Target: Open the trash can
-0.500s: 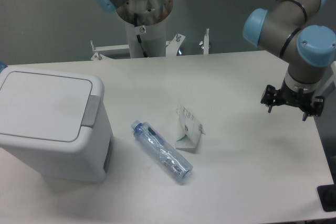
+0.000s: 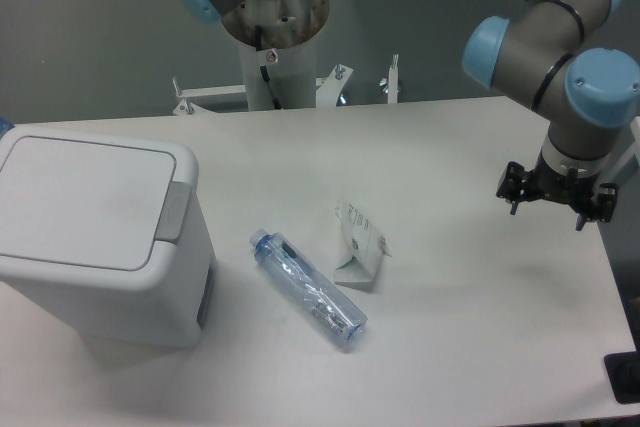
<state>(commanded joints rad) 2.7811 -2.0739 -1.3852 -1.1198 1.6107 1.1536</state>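
Change: none visible against half a second ago; arm, bin and litter sit at the same spots.
Meaning for task: no progress yet; approach to the bin apparently not begun, or paused.
Trash can (image 2: pixel 95 237): near left of the table (image 2: pixel 470 347), upright, white and boxy with rounded corners.
Lid (image 2: pixel 80 202): flat, shut, flush with the body.
Push tab (image 2: pixel 175 212): grey rectangle at the right edge of the lid, untouched; probably the spot to press.
Gripper (image 2: pixel 557 198): far right, above the table's right edge, well apart from the bin, pointing down.
Fingers: spread with nothing between them, though small and dark here, so only likely parted.
Bottle (image 2: pixel 307 288): clear plastic, lying on its side at centre, between bin and gripper, near the bin but not touching.
Carton (image 2: pixel 358 245): small crumpled white-and-green pack just beside the bottle's right.
Writing: dark print on the carton, too small to read; no brand legible on bottle, bin or arm.
Next need: long travel leftward across the litter to reach the tab.
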